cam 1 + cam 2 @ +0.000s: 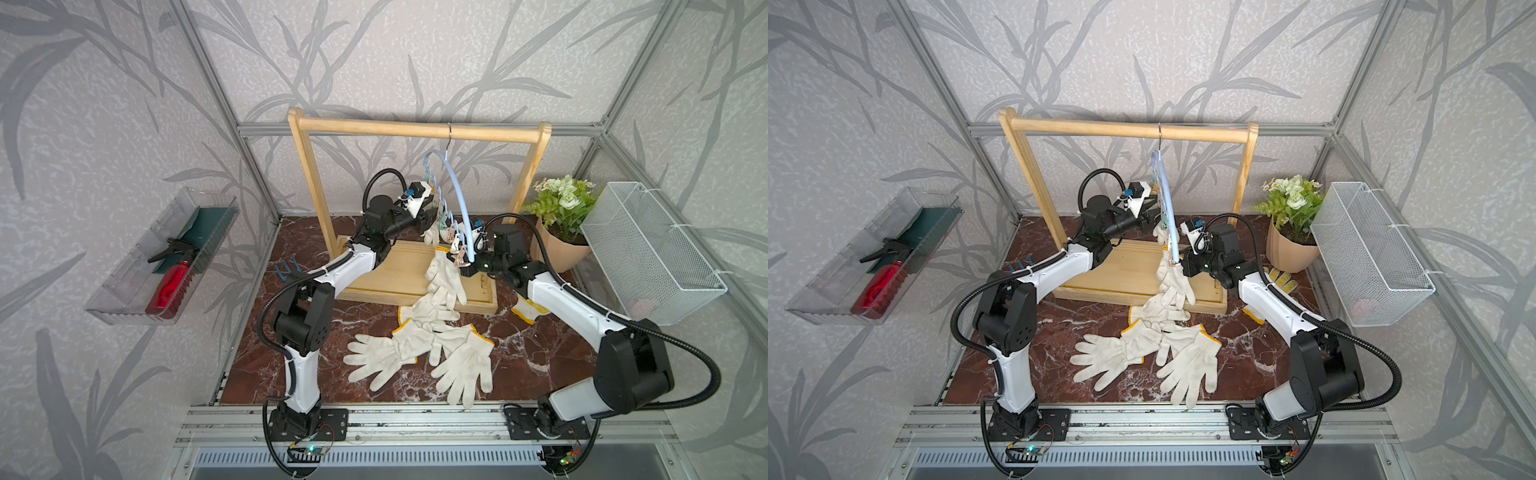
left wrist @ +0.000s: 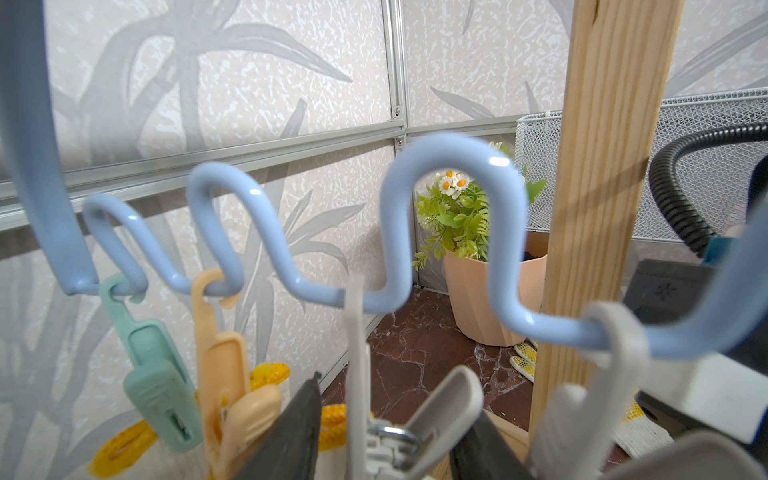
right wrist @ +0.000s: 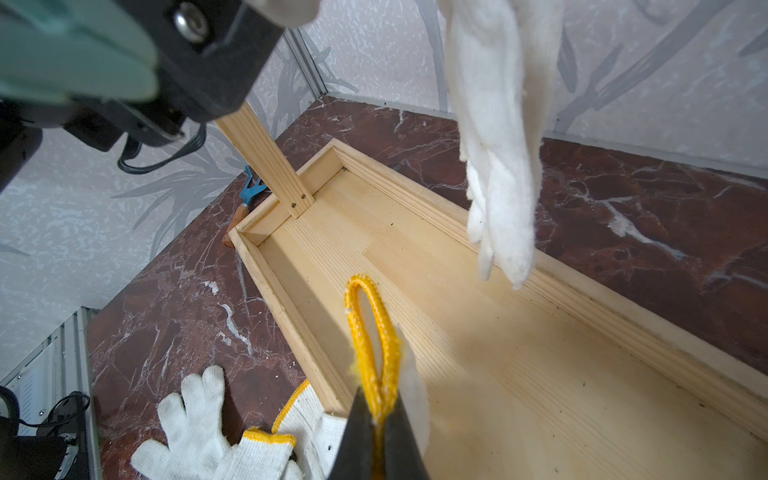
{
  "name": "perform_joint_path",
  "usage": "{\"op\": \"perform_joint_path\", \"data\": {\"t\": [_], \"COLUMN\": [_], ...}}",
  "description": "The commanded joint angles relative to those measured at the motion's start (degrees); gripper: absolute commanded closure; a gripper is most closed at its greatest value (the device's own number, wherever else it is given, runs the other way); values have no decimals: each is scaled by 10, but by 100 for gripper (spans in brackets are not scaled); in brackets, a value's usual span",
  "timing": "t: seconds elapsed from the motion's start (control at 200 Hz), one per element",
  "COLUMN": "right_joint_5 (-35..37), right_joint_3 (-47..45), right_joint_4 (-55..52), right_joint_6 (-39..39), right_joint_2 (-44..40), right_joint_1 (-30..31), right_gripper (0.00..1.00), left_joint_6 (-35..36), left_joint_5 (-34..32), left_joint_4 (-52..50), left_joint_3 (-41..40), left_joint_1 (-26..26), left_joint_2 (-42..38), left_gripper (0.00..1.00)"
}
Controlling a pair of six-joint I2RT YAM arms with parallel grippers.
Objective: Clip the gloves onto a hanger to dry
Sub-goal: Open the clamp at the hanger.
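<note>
Yellow cuff point(image 3: 370, 332) of glove point(image 1: 446, 276) is sitting pinched in closed right gripper point(image 3: 380, 419); left gripper point(image 1: 432, 217), part-spread, is seemingly squeezing grey clip point(image 2: 440, 399) on hanger point(image 2: 453, 153), 12 o'clock from cuff in a top view.

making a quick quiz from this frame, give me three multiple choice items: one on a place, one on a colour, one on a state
1. The hanger hangs from: A the rack's bar; B the basket; C the tray.
2. The gloves have cuff trim that is: A red; B yellow; C green.
3. The right gripper is: A open and empty; B shut on a glove cuff; C out of view.

Answers:
1 A: its hook sits over the bar in both top views.
2 B: yellow edging shows on the cuffs.
3 B: its jaws pinch a yellow cuff loop in the right wrist view.
</note>
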Motion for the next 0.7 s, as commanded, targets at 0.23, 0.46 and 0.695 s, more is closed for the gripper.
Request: {"op": "perform_joint_path", "data": {"t": [0.23,0.46,0.695], "right_joint_5": [-6,-6,-6], "right_joint_3": [-10,-14,-20], "right_joint_4": [23,24,29], "right_joint_6": [-2,-1,1], "right_joint_2": [-17,-18,-21], "right_joint_1": [2,2,3], "right_gripper": [100,100,100], "left_joint_6": [1,-7,-5], "left_joint_5": [-3,-2,4], "left_joint_4": [16,29,29], "left_joint_3": [13,8,2], "left_joint_1": [-4,-4,-4], "left_joint_2": [-33,-39,-45], "left_gripper": [52,52,52]}}
